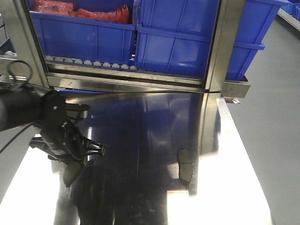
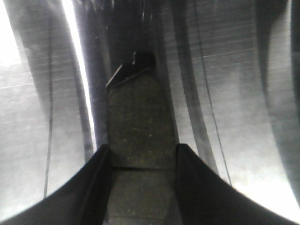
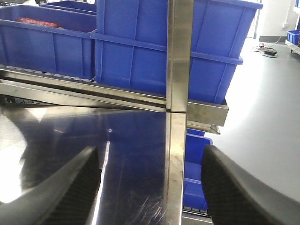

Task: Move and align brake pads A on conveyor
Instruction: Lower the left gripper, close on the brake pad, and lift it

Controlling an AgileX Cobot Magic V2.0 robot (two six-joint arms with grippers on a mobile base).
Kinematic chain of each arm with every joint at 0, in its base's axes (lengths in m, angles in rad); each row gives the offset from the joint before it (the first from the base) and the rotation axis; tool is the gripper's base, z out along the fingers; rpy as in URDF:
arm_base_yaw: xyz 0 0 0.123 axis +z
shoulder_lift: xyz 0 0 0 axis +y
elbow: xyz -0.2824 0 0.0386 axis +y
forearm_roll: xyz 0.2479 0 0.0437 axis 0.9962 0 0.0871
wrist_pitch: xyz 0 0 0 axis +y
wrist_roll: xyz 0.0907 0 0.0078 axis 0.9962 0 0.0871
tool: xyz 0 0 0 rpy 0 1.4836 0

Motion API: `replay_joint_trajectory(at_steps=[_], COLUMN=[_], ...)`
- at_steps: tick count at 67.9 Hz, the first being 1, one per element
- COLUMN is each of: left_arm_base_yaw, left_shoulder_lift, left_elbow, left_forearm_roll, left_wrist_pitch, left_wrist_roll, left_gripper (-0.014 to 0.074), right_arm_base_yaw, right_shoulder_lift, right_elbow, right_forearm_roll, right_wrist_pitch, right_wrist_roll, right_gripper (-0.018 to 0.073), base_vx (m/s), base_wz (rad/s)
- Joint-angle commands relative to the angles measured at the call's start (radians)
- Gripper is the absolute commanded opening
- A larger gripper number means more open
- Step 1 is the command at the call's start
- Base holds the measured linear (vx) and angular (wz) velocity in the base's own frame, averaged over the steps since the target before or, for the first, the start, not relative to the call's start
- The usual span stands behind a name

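Brake pads A show twice in our views, both at the shiny steel counter (image 1: 150, 201) — the widest thing we see, mirroring all that stands above it. Behind its far edge runs a steel rack (image 1: 225, 47) with small rollers (image 1: 84, 62), carrying blue bins (image 1: 187, 42). The left-hand bin holds something red (image 1: 56, 7). Grey floor (image 1: 276, 117) lies to the right of the counter.

Our black left arm (image 1: 18, 110) reaches in from the left edge, low over the counter. The left gripper (image 2: 143, 146) has its jaws pressed against the long sides of the held pad (image 2: 140, 117). That pad is dark grey and speckled, with a groove across its face, and it points away from the wrist. Its far end meets its own reflection in the steel; whether it touches the counter we cannot tell.

The right gripper (image 3: 151, 150) has its jaws spread wide, with the counter and the rack's post showing between them.

Smallest of all, the loose pad (image 1: 184, 158) rests on the counter right of the middle. It is well apart from the left gripper and just beside the mirrored post — its dark reflection shows just below it.
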Motion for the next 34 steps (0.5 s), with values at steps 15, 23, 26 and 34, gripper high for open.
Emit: replay_joint_trajectory(at_steps=[15, 23, 26, 34], left_arm_base_yaw=[-0.004, -0.004, -0.004, -0.004], left_shoulder_lift=[-0.407, -0.568, -0.64, -0.799], left_elbow=[0.209, 0.316, 0.36, 0.442], left_forearm_roll=[0.018, 0.018, 0.018, 0.018], left_wrist_pitch=[-0.121, -0.161, -0.182, -0.211], left_wrist_roll=[-0.051, -0.097, -0.097, -0.095], left_gripper=[-0.0008, -0.0008, -0.0008, -0.0008], right_arm_base_yaw=[-0.002, -0.002, -0.002, -0.002], right_shoulder_lift=[0.013, 0.013, 0.013, 0.013], right_elbow=[-0.023, -0.023, -0.023, -0.023], right_forearm_roll=[-0.006, -0.006, -0.006, -0.006], right_wrist_pitch=[-0.074, -0.074, -0.074, -0.074], right_wrist_roll=[0.0, 0.0, 0.0, 0.0], right_gripper=[0.0453, 0.0453, 0.0453, 0.0453], base_vx=[0.0, 0.0, 0.0, 0.0], base_wz=[0.0, 0.0, 0.0, 0.0])
